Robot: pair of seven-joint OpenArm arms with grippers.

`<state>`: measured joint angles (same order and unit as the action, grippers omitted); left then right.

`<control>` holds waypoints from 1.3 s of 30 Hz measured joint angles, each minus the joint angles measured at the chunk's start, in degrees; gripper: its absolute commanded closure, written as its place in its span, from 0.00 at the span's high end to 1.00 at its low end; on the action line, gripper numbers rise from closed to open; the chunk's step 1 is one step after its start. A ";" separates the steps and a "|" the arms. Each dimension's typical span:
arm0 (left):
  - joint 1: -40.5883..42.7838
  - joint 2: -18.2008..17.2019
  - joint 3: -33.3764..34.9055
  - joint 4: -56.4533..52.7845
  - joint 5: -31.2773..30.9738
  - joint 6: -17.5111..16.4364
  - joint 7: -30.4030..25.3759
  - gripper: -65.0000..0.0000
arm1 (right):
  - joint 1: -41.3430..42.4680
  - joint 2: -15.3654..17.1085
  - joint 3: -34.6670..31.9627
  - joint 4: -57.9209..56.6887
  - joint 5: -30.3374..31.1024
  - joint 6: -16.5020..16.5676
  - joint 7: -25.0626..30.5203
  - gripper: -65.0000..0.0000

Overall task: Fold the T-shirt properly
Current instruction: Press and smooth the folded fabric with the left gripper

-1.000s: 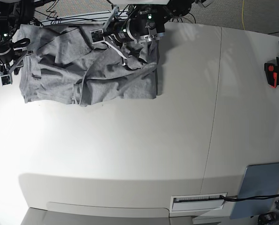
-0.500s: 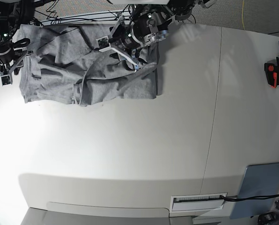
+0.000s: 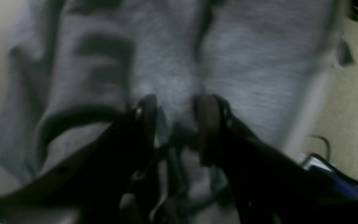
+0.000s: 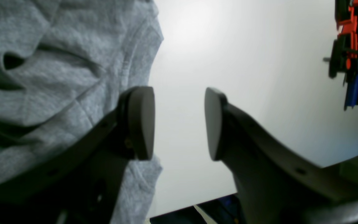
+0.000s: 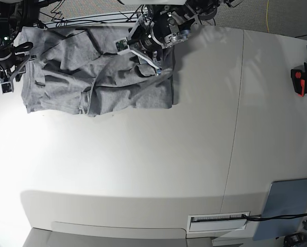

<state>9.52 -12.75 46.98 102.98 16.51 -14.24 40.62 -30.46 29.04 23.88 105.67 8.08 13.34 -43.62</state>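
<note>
On white table [image 5: 143, 170], T-shirt [image 5: 97, 77] rumpled.

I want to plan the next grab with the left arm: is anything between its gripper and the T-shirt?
Nothing visible. The left gripper hangs directly over the T-shirt, jaws parted, with only rumpled grey cloth under its fingertips. The wrist view is blurred, so contact cannot be judged.

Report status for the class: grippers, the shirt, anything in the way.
Left gripper open over crumpled cloth, nothing held. Right gripper open, empty, beside the shirt's edge. T-shirt bunched, unfolded, at the table's far corner. Nothing blocking it.
</note>
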 measured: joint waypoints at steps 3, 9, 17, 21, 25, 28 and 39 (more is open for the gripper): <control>0.00 0.00 -0.02 -0.42 0.20 0.76 0.20 0.32 | 0.00 -0.02 0.00 0.00 0.00 0.00 -0.48 0.40; 0.00 0.00 0.00 -0.42 0.24 0.66 0.22 0.01 | 0.00 -0.02 0.00 0.00 0.00 -0.02 -0.50 0.40; 0.15 -0.26 -0.02 1.79 -4.42 0.55 0.17 0.00 | 0.00 -0.02 0.00 0.00 0.00 -0.02 -0.50 0.40; 0.11 0.13 0.00 6.80 -11.21 0.70 -1.75 0.00 | 0.00 -0.02 0.00 0.00 0.00 -0.02 -0.50 0.40; 0.15 2.08 -0.02 7.19 -17.29 0.74 -1.60 0.00 | 0.00 -0.02 0.00 0.00 0.00 -0.02 -0.50 0.40; 0.11 5.29 -0.02 7.19 -21.27 0.74 -1.73 0.00 | -0.02 -0.02 0.00 0.00 0.00 -0.02 -0.50 0.40; -0.20 8.20 -0.28 4.20 -22.25 0.72 -1.25 0.00 | 0.00 -0.02 0.00 0.00 0.00 0.00 -0.52 0.40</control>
<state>9.32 -4.56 46.70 107.18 -5.74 -13.52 39.38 -30.46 29.02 23.88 105.67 8.08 13.34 -44.14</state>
